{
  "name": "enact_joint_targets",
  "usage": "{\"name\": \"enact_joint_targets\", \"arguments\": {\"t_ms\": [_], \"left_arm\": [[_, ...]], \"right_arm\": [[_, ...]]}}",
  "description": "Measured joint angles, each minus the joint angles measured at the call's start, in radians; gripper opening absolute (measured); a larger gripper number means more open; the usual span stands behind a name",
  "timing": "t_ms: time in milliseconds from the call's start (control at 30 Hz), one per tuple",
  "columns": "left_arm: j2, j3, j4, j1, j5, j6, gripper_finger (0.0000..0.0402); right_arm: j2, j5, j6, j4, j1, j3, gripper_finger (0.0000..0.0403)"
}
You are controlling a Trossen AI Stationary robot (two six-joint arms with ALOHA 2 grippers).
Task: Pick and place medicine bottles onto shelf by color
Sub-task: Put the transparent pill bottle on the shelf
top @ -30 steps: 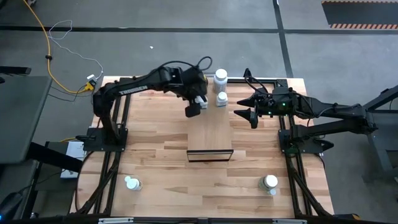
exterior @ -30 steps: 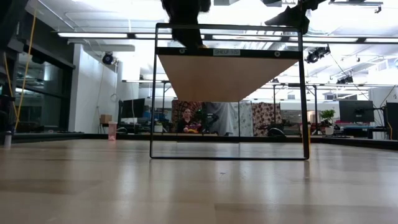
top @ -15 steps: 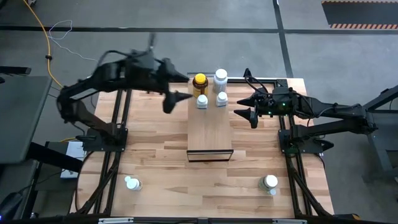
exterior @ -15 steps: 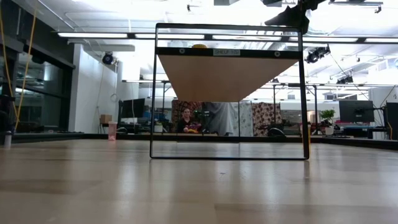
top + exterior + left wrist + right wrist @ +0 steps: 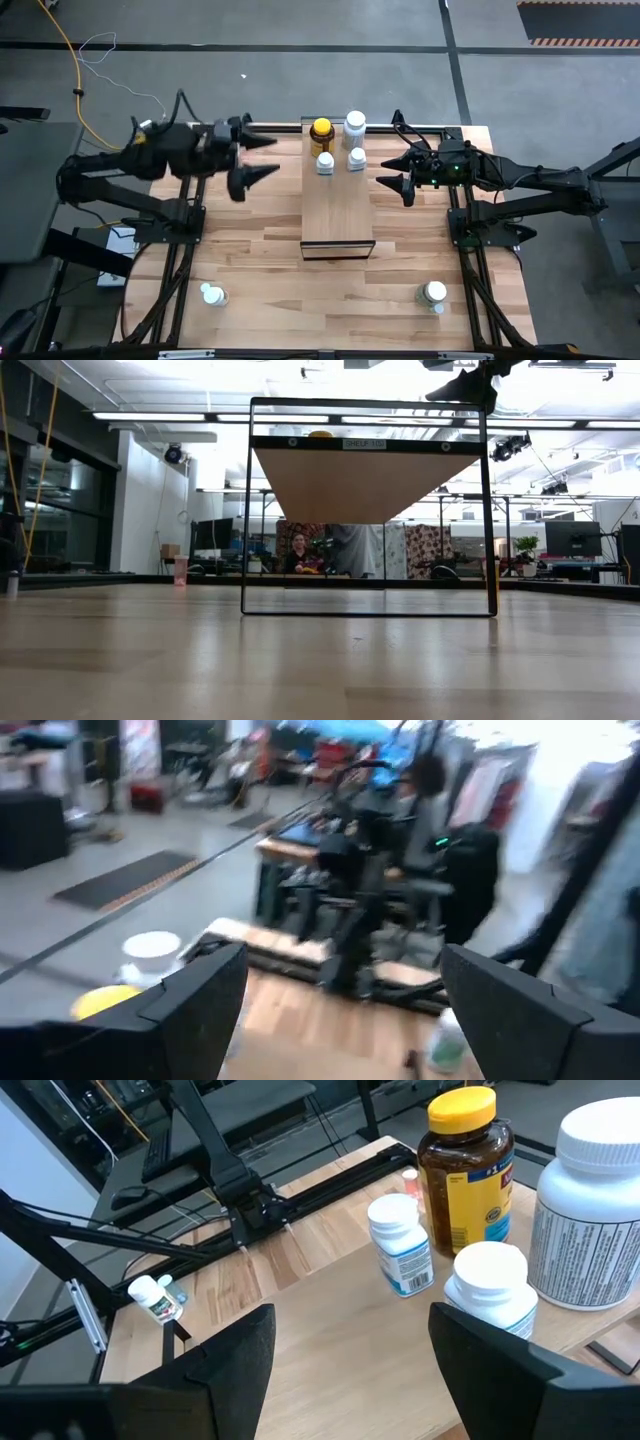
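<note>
Hanging my left hand [image 5: 255, 160] wide and empty beside the shelf [image 5: 338, 205] — four medicine bottles [image 5: 337, 143] already clustered at its far end — I judge the next fetch falls to the small bottle [image 5: 212, 294] on the near counter [image 5: 250, 250], my right hand [image 5: 395, 180] parted, idle.

Dark arms, seemingly black fingers [image 5: 230, 1365]
</note>
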Motion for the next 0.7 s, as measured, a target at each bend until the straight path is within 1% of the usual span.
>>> {"name": "enact_joint_targets", "arguments": {"t_ms": [133, 167, 267, 400, 533, 633, 700], "left_arm": [[-0.081, -0.183, 0.224, -0.025, 0.003, -0.025, 0.0321], [-0.097, -0.213, 0.255, -0.027, 0.001, -0.026, 0.0321], [-0.125, -0.266, 0.272, -0.027, -0.001, -0.025, 0.0321], [-0.130, -0.284, 0.220, -0.027, 0.002, -0.009, 0.0321], [-0.131, -0.284, 0.211, -0.027, 0.002, -0.010, 0.0321], [-0.131, -0.284, 0.210, -0.027, 0.001, -0.029, 0.0321], [-0.131, -0.284, 0.210, -0.027, 0.000, -0.042, 0.0321]], "right_arm": [[0.000, 0.000, 0.018, 0.000, 0.000, 0.000, 0.0255], [0.000, 0.000, 0.018, 0.000, 0.000, 0.000, 0.0255], [0.000, 0.000, 0.018, 0.000, 0.000, 0.000, 0.0255], [0.000, 0.000, 0.010, 0.000, 0.000, 0.000, 0.0255], [0.000, -0.007, 0.017, 0.001, 0.000, 0.000, 0.0255], [0.001, -0.076, 0.154, 0.028, 0.000, 0.010, 0.0255], [0.000, -0.137, 0.220, 0.022, 0.005, 0.045, 0.0255]]}}
